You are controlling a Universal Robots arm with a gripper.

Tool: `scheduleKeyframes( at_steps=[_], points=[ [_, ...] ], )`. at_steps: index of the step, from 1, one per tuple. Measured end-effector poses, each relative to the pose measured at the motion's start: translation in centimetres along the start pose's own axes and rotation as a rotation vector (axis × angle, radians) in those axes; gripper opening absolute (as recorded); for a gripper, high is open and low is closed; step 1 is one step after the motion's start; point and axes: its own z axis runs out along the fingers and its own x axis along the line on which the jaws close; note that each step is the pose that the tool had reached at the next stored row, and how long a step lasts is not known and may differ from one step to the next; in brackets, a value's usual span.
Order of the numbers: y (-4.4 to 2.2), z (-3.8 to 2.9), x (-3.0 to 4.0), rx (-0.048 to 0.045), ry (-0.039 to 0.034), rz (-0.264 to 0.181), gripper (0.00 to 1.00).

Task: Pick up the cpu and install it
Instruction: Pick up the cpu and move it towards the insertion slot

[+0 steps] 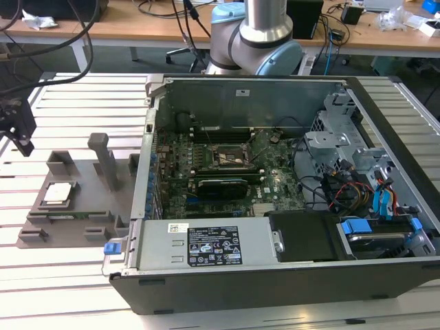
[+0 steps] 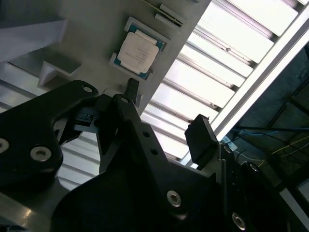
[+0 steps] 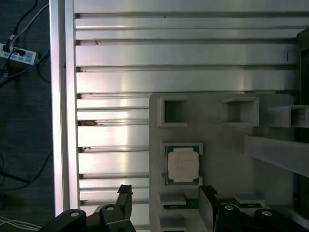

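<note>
The cpu (image 1: 57, 193) is a small silvery square lying flat in a pocket of the grey plastic fixture (image 1: 82, 206) at the exterior view's left, outside the case. It also shows in both wrist views as the cpu (image 3: 182, 164) and the cpu (image 2: 139, 52). My gripper (image 3: 165, 191) hangs above the slatted table beside the fixture, apart from the chip. Its two black fingers (image 3: 124, 192) stand well apart with nothing between them. In the exterior view the gripper (image 1: 19, 130) is the dark shape at the far left edge. The dark socket frame (image 1: 228, 155) sits on the motherboard inside the case.
The open computer case (image 1: 275, 275) takes up the middle and the exterior view's right, with cables, a drive cage (image 1: 337, 137) and a power supply (image 1: 206, 244). The fixture carries upright posts (image 1: 103, 158). The arm's base (image 1: 254, 41) stands behind the case. Aluminium table slats (image 3: 183, 53) run past the fixture.
</note>
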Motion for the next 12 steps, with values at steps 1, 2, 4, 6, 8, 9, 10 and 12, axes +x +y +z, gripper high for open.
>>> scheduleKeyframes(
  at_steps=[1, 2, 4, 6, 8, 9, 10, 12],
  points=[
    [0.00, 0.05, 0.00, 0.0000, 0.0000, 0.000, 0.66],
    [0.00, 0.13, 0.00, 0.0000, 0.0000, 0.000, 0.66],
    [0.00, 0.23, 0.01, 0.0000, 0.0000, 0.000, 0.66],
    [0.00, 0.32, 0.01, 0.0000, 0.0001, 0.000, 0.66],
    [0.00, 0.42, 0.01, 0.0000, 0.0000, 0.000, 0.66],
    [0.00, 0.46, 0.01, 0.0001, 0.0001, 0.000, 0.66],
    [0.00, 0.49, 0.01, 0.0000, 0.0001, 0.000, 0.66],
    [0.00, 0.56, 0.01, 0.0000, 0.0000, 0.000, 0.66]
  ],
)
